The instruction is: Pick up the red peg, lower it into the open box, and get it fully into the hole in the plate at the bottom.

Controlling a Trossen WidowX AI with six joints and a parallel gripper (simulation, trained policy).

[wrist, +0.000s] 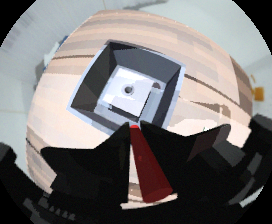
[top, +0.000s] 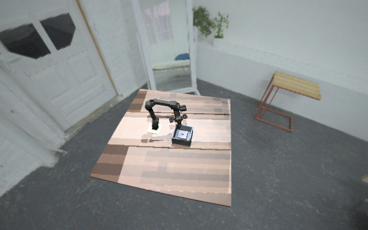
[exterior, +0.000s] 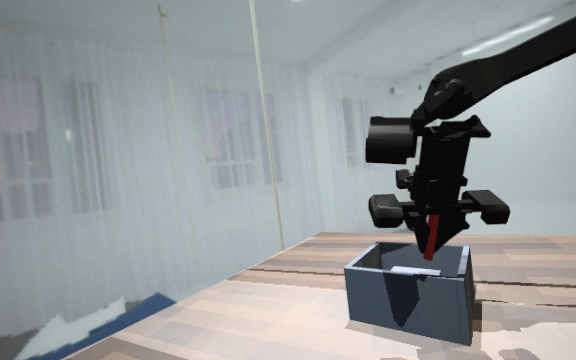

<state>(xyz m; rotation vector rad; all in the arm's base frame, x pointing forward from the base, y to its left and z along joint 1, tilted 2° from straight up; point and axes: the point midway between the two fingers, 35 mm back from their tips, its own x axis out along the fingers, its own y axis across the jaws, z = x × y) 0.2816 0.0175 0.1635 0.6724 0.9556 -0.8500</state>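
The red peg [exterior: 432,238] [wrist: 150,170] is held between the fingers of my gripper [exterior: 429,249] [wrist: 134,124], which is shut on it. The peg leans slightly, its lower end just past the fingertips. In the top view the peg is a small red spot at the box's back edge. The open blue-grey box [top: 181,142] [exterior: 408,305] [wrist: 86,86] stands on the table, with the fingertips near its rim level. The pale plate [top: 180,137] [exterior: 414,270] [wrist: 118,91] lies inside it. The dark round hole [wrist: 128,90] in the plate shows in the wrist view, with no peg in it.
The box walls stand around the plate on all four sides. The wooden table [top: 171,172] [exterior: 248,310] carries the arm's base, on a pale patch [top: 150,130] left of the box in the top view. A side table [top: 296,84] stands off to the right.
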